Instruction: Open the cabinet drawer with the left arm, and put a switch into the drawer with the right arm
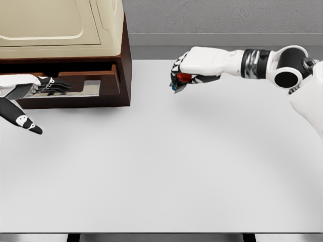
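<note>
Right arm comes in from the upper right, forearm roughly level and reaching left over the table (161, 171). Right hand (182, 75) is palm-down with fingers curled around the switch (181, 79): a small red piece with a bit of teal at its lower edge, mostly covered by the fingers. Switch is held clear above the tabletop, well to the right of the cabinet (75, 30), not over the drawer.

Left arm enters at the left edge. Left hand (50, 85) sits at the front of the open drawer (103, 83), dark fingers stretched flat toward the right, over the drawer's front edge. Can't tell whether they actually grip anything. Drawer is pulled out, dark inside.
</note>
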{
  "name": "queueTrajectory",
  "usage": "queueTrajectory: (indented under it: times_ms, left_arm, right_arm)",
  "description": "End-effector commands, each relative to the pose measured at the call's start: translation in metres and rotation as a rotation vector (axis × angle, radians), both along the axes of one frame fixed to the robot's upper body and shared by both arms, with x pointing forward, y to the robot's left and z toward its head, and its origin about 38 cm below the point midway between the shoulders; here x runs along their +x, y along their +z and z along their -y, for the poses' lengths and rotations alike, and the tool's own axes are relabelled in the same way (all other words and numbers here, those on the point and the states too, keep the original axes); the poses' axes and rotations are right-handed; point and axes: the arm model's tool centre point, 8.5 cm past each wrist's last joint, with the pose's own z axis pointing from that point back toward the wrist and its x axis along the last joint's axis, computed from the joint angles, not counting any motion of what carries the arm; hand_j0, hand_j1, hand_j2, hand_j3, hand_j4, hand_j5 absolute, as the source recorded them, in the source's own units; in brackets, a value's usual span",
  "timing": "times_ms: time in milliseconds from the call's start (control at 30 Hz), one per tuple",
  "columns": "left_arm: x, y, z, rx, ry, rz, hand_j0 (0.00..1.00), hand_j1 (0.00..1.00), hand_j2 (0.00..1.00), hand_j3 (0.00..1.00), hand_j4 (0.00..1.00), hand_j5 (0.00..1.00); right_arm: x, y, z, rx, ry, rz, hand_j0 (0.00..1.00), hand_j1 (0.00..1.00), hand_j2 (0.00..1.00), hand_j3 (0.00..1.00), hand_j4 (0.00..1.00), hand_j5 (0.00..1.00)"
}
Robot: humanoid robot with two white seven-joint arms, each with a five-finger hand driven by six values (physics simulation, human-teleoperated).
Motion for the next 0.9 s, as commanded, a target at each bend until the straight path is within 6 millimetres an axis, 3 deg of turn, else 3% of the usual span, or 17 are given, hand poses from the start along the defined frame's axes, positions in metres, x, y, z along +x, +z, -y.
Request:
queueTrajectory:
  times_ms: [0,100,233,867]
  left_arm:
    - [-0.001,-0.011,-0.007,0.085,-0.001,0.007,1.00,1.00,1.00,1.00,1.00,1.00]
    - [-0.006,-0.008,-0.011,0.070,0.012,-0.003,1.00,1.00,1.00,1.00,1.00,1.00]
    - [-0.009,-0.005,-0.014,0.048,0.024,-0.014,1.00,1.00,1.00,1.00,1.00,1.00]
    - [-0.014,-0.012,-0.020,-0.007,0.095,-0.113,1.00,1.00,1.00,1.00,1.00,1.00]
  right_arm:
    - [-0.001,-0.001,-0.010,0.017,0.016,-0.007,0.49,0.49,0.49,0.49,0.49,0.49]
    - [-0.001,0.002,-0.017,0.023,0.029,-0.002,0.49,0.49,0.49,0.49,0.49,0.49]
    - [-0.003,0.009,-0.041,0.032,0.072,0.009,0.49,0.49,0.49,0.49,0.49,0.49]
    - [-0.034,0.056,-0.075,0.031,0.199,0.146,0.49,0.49,0.49,0.49,0.49,0.49]
